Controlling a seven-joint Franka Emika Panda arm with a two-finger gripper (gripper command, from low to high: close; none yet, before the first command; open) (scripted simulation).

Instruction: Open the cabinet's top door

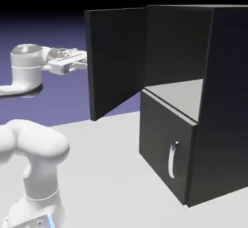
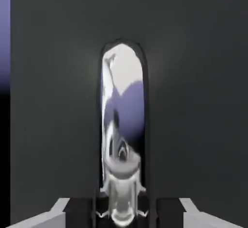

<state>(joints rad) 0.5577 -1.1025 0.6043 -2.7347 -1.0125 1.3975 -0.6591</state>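
The exterior view is dim and soft: the backdrop fades from violet at mid-left to black along the top, the table (image 1: pixel 106 173) is evenly pale grey with no sharp shadows, and the arm (image 1: pixel 34 149) is the brightest thing, at lower left. The cabinet (image 1: pixel 218 101) reads flat black, only its shelf (image 1: pixel 181 96) and lower handle catching light. The hand view is darker and blurry, a grey door (image 2: pixel 193 101) with a glossy handle (image 2: pixel 122 125) mirroring violet and white, possibly smeared by compression.
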